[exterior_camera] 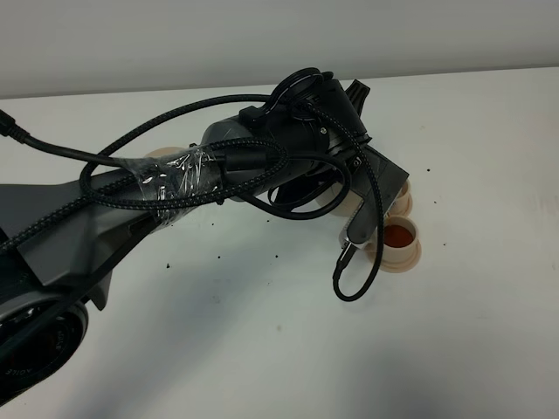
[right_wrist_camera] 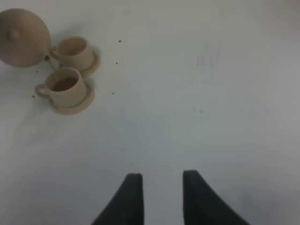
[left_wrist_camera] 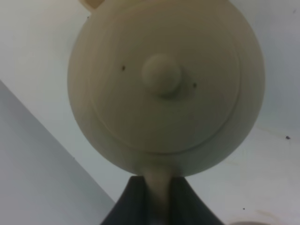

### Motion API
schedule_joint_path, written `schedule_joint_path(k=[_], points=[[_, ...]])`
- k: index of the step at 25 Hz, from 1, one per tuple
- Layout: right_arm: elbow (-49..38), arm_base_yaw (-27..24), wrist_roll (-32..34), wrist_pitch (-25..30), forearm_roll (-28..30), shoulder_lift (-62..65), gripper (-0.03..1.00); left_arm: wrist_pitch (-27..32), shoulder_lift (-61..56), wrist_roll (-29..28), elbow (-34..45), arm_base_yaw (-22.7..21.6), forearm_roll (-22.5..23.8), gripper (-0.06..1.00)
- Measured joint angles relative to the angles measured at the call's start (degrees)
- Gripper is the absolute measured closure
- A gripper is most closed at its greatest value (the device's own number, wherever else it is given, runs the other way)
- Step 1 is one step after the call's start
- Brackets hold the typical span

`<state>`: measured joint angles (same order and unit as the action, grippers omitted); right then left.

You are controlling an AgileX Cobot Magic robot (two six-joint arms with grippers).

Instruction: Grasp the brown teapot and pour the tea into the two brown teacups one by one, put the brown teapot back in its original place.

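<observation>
Clamping my left claw [left_wrist_camera: 156, 182] narrow on the handle [left_wrist_camera: 157, 172], I hold the brown teapot [left_wrist_camera: 164, 84] tipped, its lid facing me. My right claw [right_wrist_camera: 161, 182] hangs slightly open and empty over the table [right_wrist_camera: 211, 93]. One teacup [right_wrist_camera: 65, 85] shows tea inside. The spout sits at that teacup, so I judge the first pour is in hand. Next I must pour into the other, still empty teacup.

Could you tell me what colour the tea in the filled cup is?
Orange-red tea, clearest in the exterior high view.
</observation>
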<state>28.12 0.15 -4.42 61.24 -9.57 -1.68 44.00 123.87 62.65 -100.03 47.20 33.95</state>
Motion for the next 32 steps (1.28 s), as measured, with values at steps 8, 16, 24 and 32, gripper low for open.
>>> schedule_joint_path(k=[8,16,24,32], points=[[0.00,0.00,0.00,0.00,0.00,0.00,0.73,-0.80,0.00,0.00,0.00,0.43,1.89,0.79],[0.00,0.00,0.00,0.00,0.00,0.00,0.73,-1.90,0.00,0.00,0.00,0.54,2.41,0.79],[0.00,0.00,0.00,0.00,0.00,0.00,0.73,-2.70,0.00,0.00,0.00,0.54,2.41,0.79],[0.00,0.00,0.00,0.00,0.00,0.00,0.73,-2.84,0.00,0.00,0.00,0.54,2.46,0.79]])
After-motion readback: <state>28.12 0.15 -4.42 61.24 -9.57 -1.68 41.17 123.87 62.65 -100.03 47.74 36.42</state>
